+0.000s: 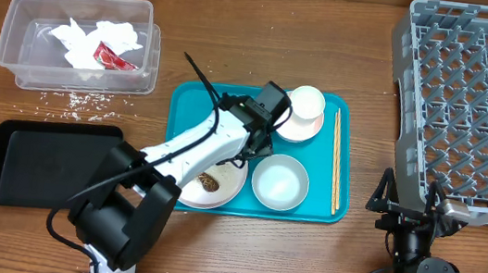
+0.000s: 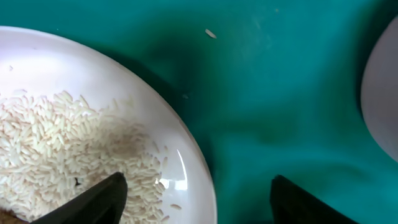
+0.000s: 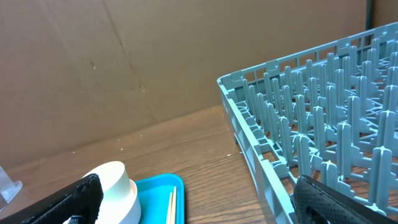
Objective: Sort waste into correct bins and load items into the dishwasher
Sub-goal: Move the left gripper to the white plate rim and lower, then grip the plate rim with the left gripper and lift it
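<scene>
The left end effector [image 2: 198, 188] straddles the plate [image 2: 62, 74] rim, jaws apart, nothing held. A tilted lift could scatter rice [image 2: 56, 143] off the plate onto the teal tray [image 2: 280, 93].

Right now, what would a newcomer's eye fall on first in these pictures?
The teal tray in the middle of the table, crowded with white dishes, with the left arm reaching over it. The open left hand straddles the rim of the plate, which holds loose rice. At the right edge stands the big grey dish rack, with no dishes visible in it.
</scene>
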Robot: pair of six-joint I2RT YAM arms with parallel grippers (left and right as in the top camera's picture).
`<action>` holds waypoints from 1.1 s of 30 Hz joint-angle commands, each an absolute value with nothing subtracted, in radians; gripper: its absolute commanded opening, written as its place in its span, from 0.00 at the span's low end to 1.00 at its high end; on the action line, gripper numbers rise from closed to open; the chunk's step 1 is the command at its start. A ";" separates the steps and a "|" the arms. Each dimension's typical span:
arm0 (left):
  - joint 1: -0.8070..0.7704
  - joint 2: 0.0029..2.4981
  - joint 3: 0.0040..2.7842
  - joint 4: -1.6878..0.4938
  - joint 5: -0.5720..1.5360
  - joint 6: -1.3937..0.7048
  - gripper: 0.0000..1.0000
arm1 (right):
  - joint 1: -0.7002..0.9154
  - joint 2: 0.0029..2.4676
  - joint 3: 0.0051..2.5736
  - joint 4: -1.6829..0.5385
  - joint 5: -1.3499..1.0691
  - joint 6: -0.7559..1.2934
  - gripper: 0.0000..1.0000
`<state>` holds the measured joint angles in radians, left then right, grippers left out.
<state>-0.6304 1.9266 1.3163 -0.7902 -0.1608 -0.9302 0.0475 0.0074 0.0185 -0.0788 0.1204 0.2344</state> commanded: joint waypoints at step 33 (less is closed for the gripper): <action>-0.734 1.995 1.309 -0.828 -0.266 -0.992 0.42 | 0.044 0.004 0.008 -0.073 0.130 0.228 1.00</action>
<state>-0.7185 1.9839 1.3159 -0.8234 -0.2443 -0.9703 0.0471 0.0074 0.0185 -0.0788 0.1204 0.2344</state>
